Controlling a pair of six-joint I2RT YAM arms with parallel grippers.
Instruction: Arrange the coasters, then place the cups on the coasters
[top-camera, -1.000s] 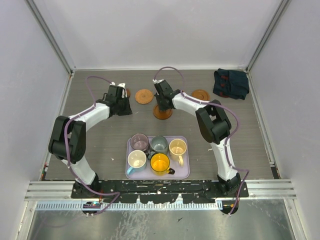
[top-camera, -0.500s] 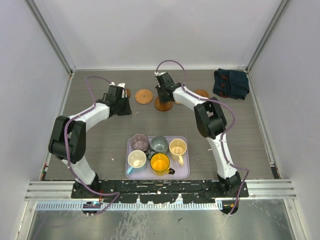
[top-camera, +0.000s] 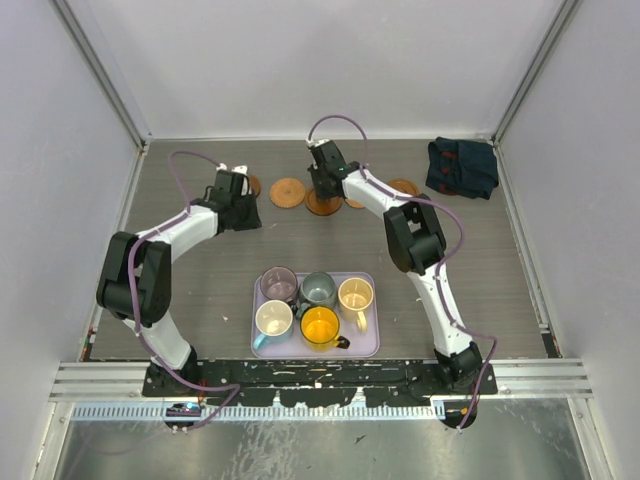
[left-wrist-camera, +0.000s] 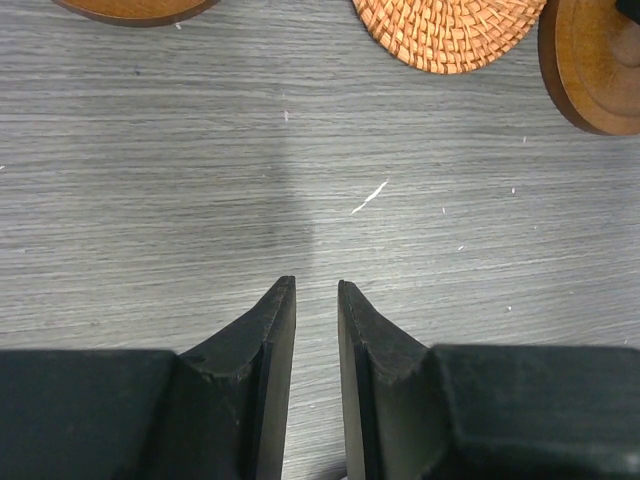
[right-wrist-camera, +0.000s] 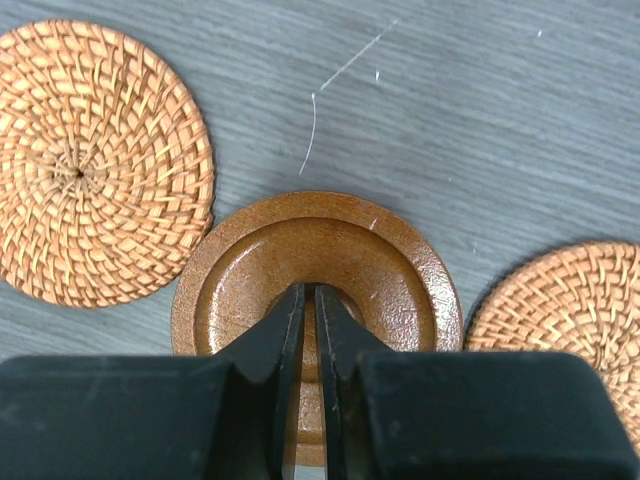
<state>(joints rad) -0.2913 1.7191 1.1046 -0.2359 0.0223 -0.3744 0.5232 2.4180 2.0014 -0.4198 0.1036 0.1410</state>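
Top external — five cups (top-camera: 318, 290), one tray (top-camera: 372, 345), right wrist — three coasters (right-wrist-camera: 315, 260)

No legible txt, labels, brand names or nos. in any view: nothing readable on woven orange-brown round coasters (right-wrist-camera: 100, 165), small handled mugs (top-camera: 320, 325), lavender rectangular tray (top-camera: 368, 345) or grey wood-grain worktop (left-wrist-camera: 150, 200).

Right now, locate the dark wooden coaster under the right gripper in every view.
Top external: dark wooden coaster, far centre.
Left wrist: upper right corner, cut off.
Right wrist: centre, lower part hidden.
Shared landmark: woven coaster just left of it in all three.
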